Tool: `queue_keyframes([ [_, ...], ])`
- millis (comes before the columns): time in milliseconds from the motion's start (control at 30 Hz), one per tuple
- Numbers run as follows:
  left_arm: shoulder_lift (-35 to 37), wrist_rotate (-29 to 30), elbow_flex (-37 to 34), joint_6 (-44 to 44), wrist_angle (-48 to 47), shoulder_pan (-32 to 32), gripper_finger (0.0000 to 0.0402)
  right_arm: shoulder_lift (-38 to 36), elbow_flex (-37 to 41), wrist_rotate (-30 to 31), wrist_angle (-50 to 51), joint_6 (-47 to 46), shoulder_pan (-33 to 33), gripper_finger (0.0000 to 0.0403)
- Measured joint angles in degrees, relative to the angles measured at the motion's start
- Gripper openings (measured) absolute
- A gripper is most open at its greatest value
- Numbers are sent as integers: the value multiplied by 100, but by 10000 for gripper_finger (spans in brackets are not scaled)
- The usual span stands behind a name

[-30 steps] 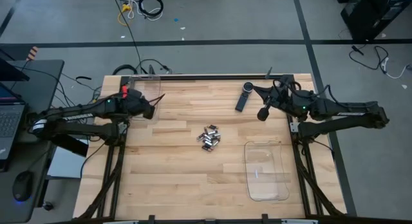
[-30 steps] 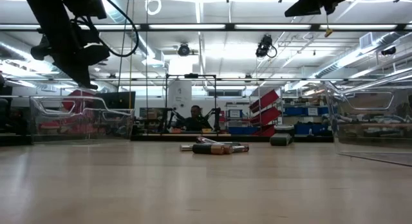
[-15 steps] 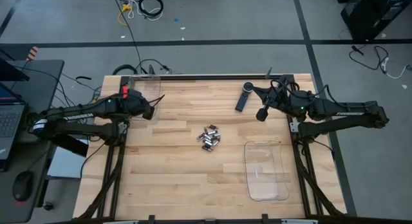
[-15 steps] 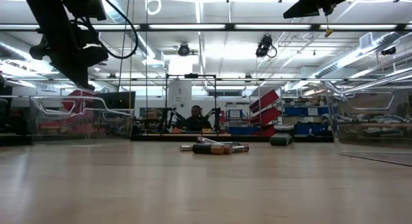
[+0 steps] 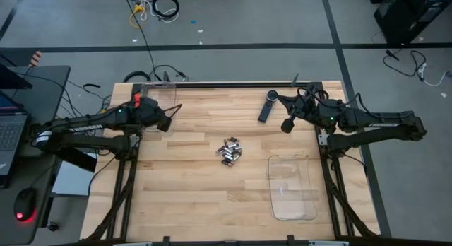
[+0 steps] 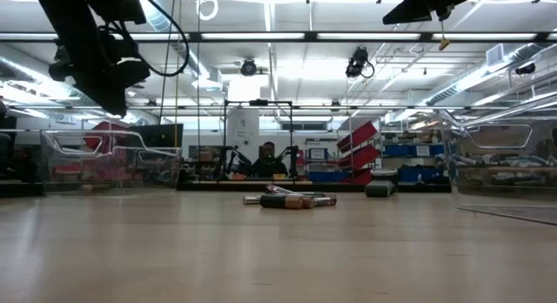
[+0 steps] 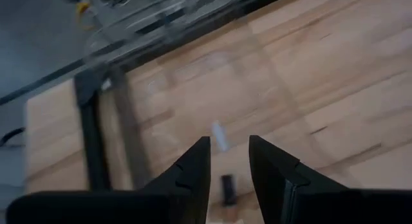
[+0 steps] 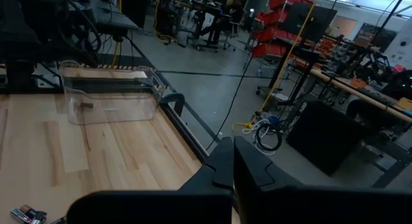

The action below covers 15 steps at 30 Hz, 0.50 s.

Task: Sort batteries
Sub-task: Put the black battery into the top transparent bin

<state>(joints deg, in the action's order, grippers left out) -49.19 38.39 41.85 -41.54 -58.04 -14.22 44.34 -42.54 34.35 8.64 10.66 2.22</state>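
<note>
The batteries (image 5: 229,152) lie in a small heap of silvery and dark cylinders on the wood at the table's middle, also seen in the low view (image 6: 291,199). My left gripper (image 5: 168,119) hangs open above the table's far left, beside a clear bin (image 5: 154,97). Between its fingers (image 7: 228,144) the left wrist view shows two small cylinders (image 7: 220,135) below. My right gripper (image 5: 288,124) is shut and raised over the far right of the table, well away from the heap. One small dark piece (image 8: 85,105) lies inside the clear bin (image 8: 109,95).
A long black remote-like device (image 5: 268,107) lies at the far edge, close to my right gripper. A second clear tray (image 5: 292,186) stands at the near right. Bare wood surrounds the heap. A person sits in the room behind the table (image 6: 267,155).
My left gripper has opened slightly over the far left of the table. Nothing else has moved.
</note>
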Motion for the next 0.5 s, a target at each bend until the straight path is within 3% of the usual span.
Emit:
queue_keyframes([
  [133,0,-484,0,944,1248,5,106,0,0,0,1,0,0,0],
  [367,-186,-2461,4,2614,4161,395,106,0,0,0,4,0,0,0],
  [500,-652,-2905,13,3064,5210,836,106,0,0,0,4,0,2,0],
])
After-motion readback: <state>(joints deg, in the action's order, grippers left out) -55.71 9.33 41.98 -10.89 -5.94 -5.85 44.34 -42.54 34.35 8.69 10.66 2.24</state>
